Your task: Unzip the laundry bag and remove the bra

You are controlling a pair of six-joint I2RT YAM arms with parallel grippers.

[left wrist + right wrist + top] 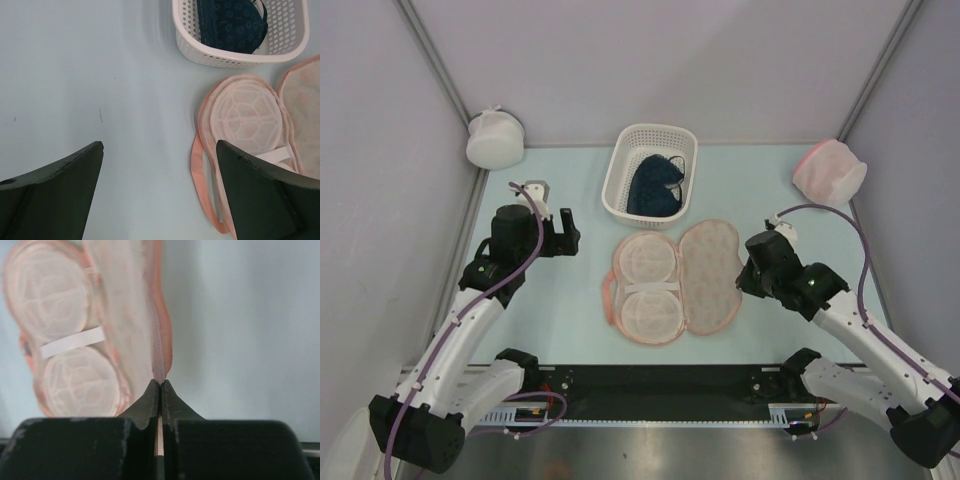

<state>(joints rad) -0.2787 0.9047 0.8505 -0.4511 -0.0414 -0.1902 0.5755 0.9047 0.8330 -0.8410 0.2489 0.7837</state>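
The laundry bag (710, 270) lies unzipped and spread flat in the middle of the table, its white mesh cup inserts facing up. The dark navy bra (655, 185) rests inside the white basket (618, 180) just behind the bag. My right gripper (745, 275) is shut on the pink right edge of the bag's flap (159, 340), pinched between the fingertips (150, 395). My left gripper (159, 147) hangs open over bare table left of the bag (245, 115), holding nothing. The bra (232, 22) and basket (235, 57) show at the top of the left wrist view.
A round white mesh pouch (495, 138) sits in the back left corner. A round pink-and-white mesh pouch (828, 170) sits at the back right. Grey walls close in the table on three sides.
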